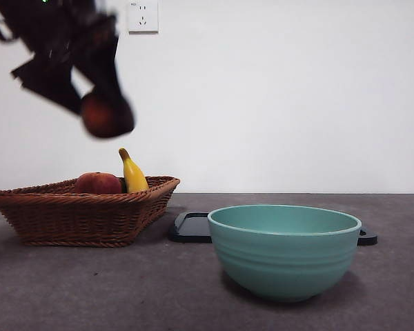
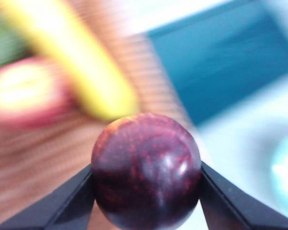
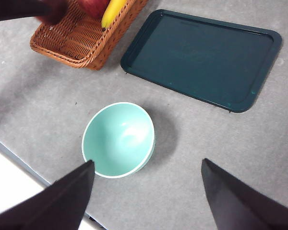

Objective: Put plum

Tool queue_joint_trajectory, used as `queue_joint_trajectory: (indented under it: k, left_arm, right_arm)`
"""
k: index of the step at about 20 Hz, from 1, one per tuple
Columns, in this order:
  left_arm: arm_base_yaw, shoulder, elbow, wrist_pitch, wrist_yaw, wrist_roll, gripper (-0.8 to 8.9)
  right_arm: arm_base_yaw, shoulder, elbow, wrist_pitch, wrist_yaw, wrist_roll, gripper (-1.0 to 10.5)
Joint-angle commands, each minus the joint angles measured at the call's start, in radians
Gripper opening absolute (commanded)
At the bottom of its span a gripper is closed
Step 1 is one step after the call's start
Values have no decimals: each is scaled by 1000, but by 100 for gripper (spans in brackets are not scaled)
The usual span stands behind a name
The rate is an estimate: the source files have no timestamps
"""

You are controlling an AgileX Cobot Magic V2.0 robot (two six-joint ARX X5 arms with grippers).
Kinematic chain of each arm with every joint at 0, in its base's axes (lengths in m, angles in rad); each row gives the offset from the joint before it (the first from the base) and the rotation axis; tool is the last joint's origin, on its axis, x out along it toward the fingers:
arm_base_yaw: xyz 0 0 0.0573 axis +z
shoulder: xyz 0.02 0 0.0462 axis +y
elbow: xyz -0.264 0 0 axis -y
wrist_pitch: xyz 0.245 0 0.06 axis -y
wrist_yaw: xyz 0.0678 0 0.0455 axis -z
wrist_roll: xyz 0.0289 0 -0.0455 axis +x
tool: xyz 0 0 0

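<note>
The left gripper (image 2: 146,184) clamps the plum (image 2: 146,172) between its jaws — wicker basket (image 1: 83,214) below; right gripper (image 3: 146,191) open, high above the table.

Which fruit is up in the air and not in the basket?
The dark purple plum. The left gripper holds it above the basket, while the red apple and the yellow banana sit inside.
</note>
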Motion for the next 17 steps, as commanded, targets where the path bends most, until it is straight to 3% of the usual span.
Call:
queue_joint_trajectory:
  k: [1,9,14,17]
  left_arm:
    - [-72,-45,22,-5,74,-19,242]
    - [-354,3,22,3,76,7,242]
    - [-461,144,22,72,72,31,241]
    - [-507,229,22,122,21,52,241]
  right_arm:
    - [4,5,21,10,-2,4,356]
    - [4,6,21,10,5,3,356]
    - [4,5,21,10,5,4,356]
    - [4,5,21,10,5,3,356]
